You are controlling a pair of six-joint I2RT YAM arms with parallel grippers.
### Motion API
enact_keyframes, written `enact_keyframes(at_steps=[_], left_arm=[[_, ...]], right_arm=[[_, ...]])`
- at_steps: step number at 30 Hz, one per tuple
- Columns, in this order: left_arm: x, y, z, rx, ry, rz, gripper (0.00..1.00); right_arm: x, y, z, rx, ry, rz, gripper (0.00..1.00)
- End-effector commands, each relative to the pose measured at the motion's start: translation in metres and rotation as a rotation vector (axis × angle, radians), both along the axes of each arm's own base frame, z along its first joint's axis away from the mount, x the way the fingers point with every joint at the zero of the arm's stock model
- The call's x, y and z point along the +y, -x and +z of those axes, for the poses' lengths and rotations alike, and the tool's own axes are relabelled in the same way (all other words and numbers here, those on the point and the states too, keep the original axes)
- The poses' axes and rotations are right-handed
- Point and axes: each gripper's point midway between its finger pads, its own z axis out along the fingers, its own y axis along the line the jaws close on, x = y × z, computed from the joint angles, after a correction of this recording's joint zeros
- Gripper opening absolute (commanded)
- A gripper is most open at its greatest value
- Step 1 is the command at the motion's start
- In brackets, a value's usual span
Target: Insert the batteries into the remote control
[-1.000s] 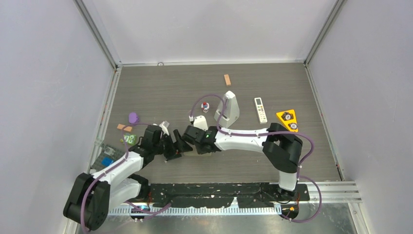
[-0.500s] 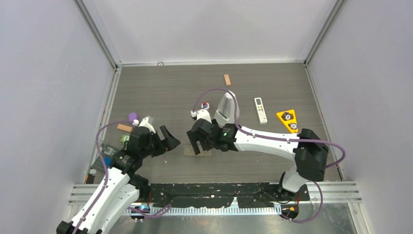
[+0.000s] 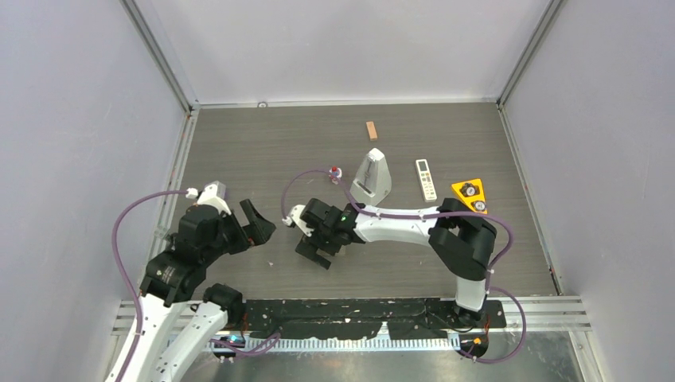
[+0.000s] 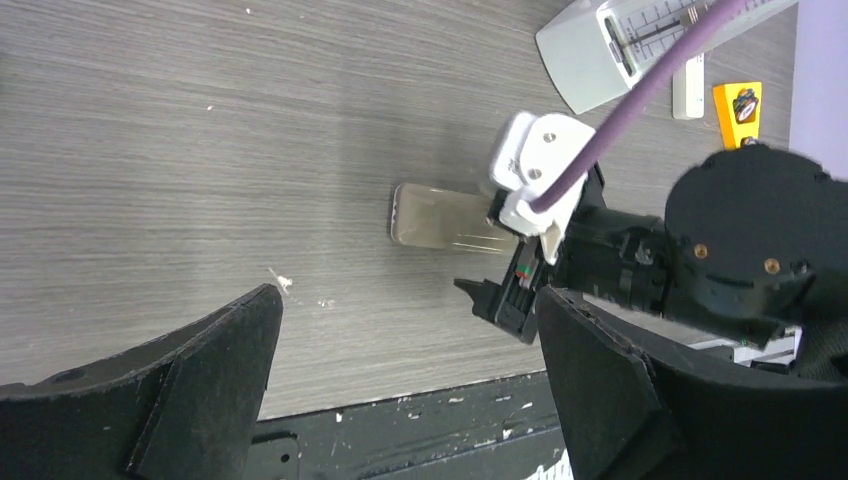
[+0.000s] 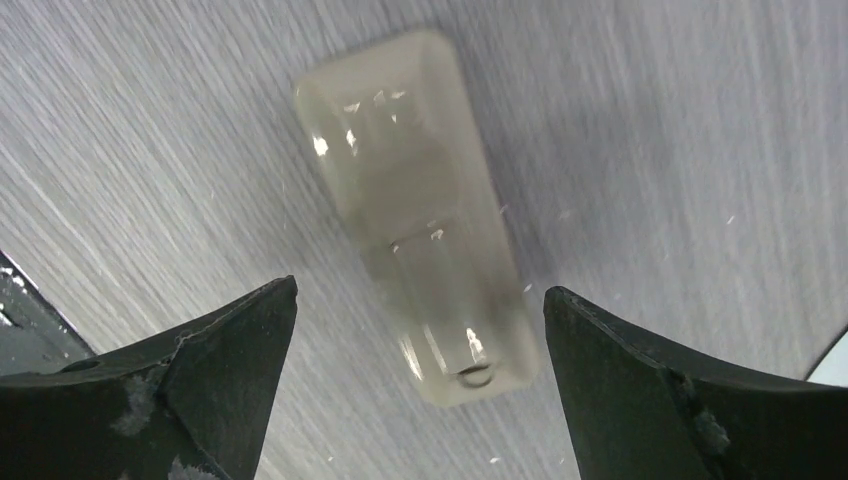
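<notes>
The remote control (image 5: 420, 200) is a dull grey-brown bar lying flat on the table, with a small notch at its near end. My right gripper (image 5: 420, 290) hovers just over that end, open, the fingers standing apart on either side of it and not touching. In the top view the right gripper (image 3: 308, 239) covers the remote. The left wrist view shows the remote's (image 4: 440, 218) far end sticking out from under the right wrist. My left gripper (image 3: 256, 226) is open and empty, off to the left of the remote. No batteries show in any view.
A grey metronome (image 3: 372, 177) stands behind the right arm. Right of it lie a white remote with buttons (image 3: 427, 179) and a yellow triangle (image 3: 470, 196). A small red-and-blue thing (image 3: 335, 171) and an orange block (image 3: 371, 130) lie farther back.
Both grippers have opened. The left gripper has pulled back to the left, away from the remote. The right gripper has stayed over the remote, which still lies on the table.
</notes>
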Motion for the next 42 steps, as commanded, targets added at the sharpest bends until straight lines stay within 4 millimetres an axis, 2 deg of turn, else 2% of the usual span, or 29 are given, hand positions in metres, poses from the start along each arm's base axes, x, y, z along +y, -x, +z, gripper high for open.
enact_keyframes(at_steps=[1, 5, 7, 11, 13, 17, 21, 22, 23, 26, 28, 32, 34, 36, 37, 38, 39, 40, 41, 42], left_arm=[[0.009, 0.012, 0.007, 0.029, -0.058, -0.019, 0.99], [0.011, 0.016, 0.011, 0.037, -0.078, -0.029, 1.00], [0.014, 0.017, 0.011, 0.043, -0.090, -0.018, 1.00], [0.019, 0.019, 0.014, 0.045, -0.108, -0.006, 1.00], [0.020, 0.021, 0.021, 0.019, -0.120, -0.027, 1.00], [0.019, 0.020, 0.034, -0.092, -0.116, -0.058, 1.00], [0.016, 0.021, 0.038, -0.145, -0.075, -0.062, 1.00], [0.016, 0.021, 0.038, -0.145, -0.071, -0.054, 1.00], [0.018, 0.022, 0.039, -0.143, -0.067, -0.043, 1.00], [0.024, 0.022, 0.040, -0.140, -0.070, -0.001, 1.00], [0.027, 0.020, 0.042, -0.142, -0.074, 0.018, 1.00], [0.028, 0.018, 0.049, -0.144, -0.075, 0.034, 1.00], [0.028, 0.017, 0.053, -0.146, -0.075, 0.036, 1.00], [0.029, 0.017, 0.057, -0.151, -0.078, 0.036, 1.00], [0.029, 0.017, 0.059, -0.153, -0.082, 0.036, 1.00], [0.030, 0.017, 0.062, -0.157, -0.087, 0.035, 0.99], [0.031, 0.017, 0.064, -0.160, -0.092, 0.037, 1.00], [0.032, 0.017, 0.066, -0.163, -0.095, 0.041, 1.00], [0.033, 0.017, 0.068, -0.165, -0.096, 0.044, 1.00], [0.033, 0.017, 0.070, -0.172, -0.096, 0.044, 1.00]], right_arm=[[0.023, -0.018, 0.013, -0.042, -0.040, 0.072, 1.00], [0.020, -0.028, 0.000, -0.009, -0.041, 0.018, 0.91], [0.017, -0.032, -0.004, 0.009, -0.046, -0.004, 0.83], [0.006, -0.045, -0.005, 0.029, -0.057, -0.101, 0.49], [-0.009, -0.065, -0.002, -0.022, -0.053, -0.240, 0.36], [-0.039, -0.099, 0.008, -0.056, -0.126, -0.496, 0.33], [-0.049, -0.120, 0.017, -0.120, -0.108, -0.560, 0.33], [-0.052, -0.122, 0.011, -0.109, -0.092, -0.579, 0.33], [-0.055, -0.129, 0.013, -0.106, -0.088, -0.606, 0.34], [-0.054, -0.133, 0.006, -0.078, -0.091, -0.630, 0.37], [-0.052, -0.133, 0.003, -0.063, -0.096, -0.635, 0.45], [-0.055, -0.134, 0.005, -0.067, -0.097, -0.668, 0.68], [-0.060, -0.134, 0.012, -0.077, -0.106, -0.694, 0.79], [-0.064, -0.132, 0.026, -0.092, -0.135, -0.715, 0.88], [-0.064, -0.132, 0.041, -0.105, -0.169, -0.719, 0.91], [-0.067, -0.129, 0.045, -0.105, -0.180, -0.730, 0.97], [-0.068, -0.127, 0.065, -0.120, -0.230, -0.735, 0.99], [-0.071, -0.123, 0.068, -0.118, -0.245, -0.743, 0.96], [-0.074, -0.120, 0.091, -0.137, -0.301, -0.749, 0.96], [-0.082, -0.115, 0.093, -0.147, -0.305, -0.771, 0.95]])
